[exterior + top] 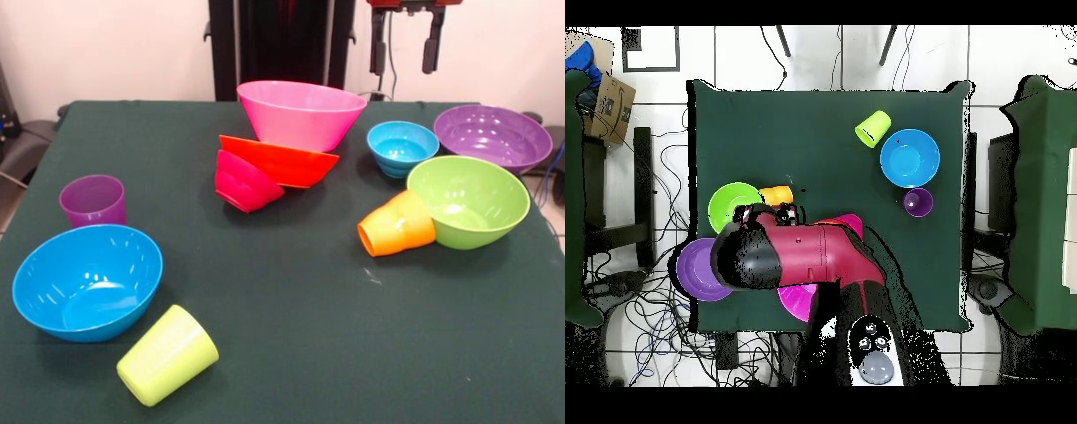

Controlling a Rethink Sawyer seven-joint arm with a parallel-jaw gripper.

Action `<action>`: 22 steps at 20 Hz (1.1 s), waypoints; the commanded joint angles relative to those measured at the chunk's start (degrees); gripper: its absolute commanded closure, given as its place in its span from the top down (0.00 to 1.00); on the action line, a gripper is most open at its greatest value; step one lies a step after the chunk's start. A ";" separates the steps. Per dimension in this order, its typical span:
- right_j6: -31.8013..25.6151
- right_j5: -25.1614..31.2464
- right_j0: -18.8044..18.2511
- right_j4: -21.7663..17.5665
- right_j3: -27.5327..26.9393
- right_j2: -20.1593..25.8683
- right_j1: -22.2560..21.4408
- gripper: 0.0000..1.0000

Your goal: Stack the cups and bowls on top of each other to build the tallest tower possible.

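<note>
My gripper (406, 40) hangs open and empty high above the table's far side, over the small light blue bowl (402, 147). The tower leans at the far middle: pink bowl (300, 113), tilted orange bowl (282, 162) and small red bowl (243, 181) on its side. The purple bowl (492, 137) and lime green bowl (468, 201) stand at the right. The orange cup (395, 224) lies against the green bowl. The purple cup (93, 200) stands upright at the left, by the blue bowl (86, 281). The lime green cup (168, 355) lies on its side in front.
In the overhead view my arm (805, 255) covers the tower and the light blue bowl. The dark green table (291, 300) ends just beyond the purple bowl on the right. Chairs and cables surround the table (825, 110).
</note>
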 commanded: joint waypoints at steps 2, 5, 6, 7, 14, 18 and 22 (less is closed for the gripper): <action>-1.49 17.69 -0.18 -1.64 -4.44 1.42 1.97 1.00; -0.77 17.50 0.37 -2.30 -6.64 1.19 5.13 1.00; -0.72 17.58 0.29 -2.30 -6.86 1.48 5.48 1.00; -0.67 17.66 0.21 -2.29 -7.08 1.77 5.84 1.00; -0.09 19.75 0.28 -2.28 -8.72 2.26 6.18 1.00; 0.22 17.94 0.06 -2.13 -7.91 2.47 6.87 1.00; 1.40 17.08 0.45 -1.95 -7.08 1.76 6.07 1.00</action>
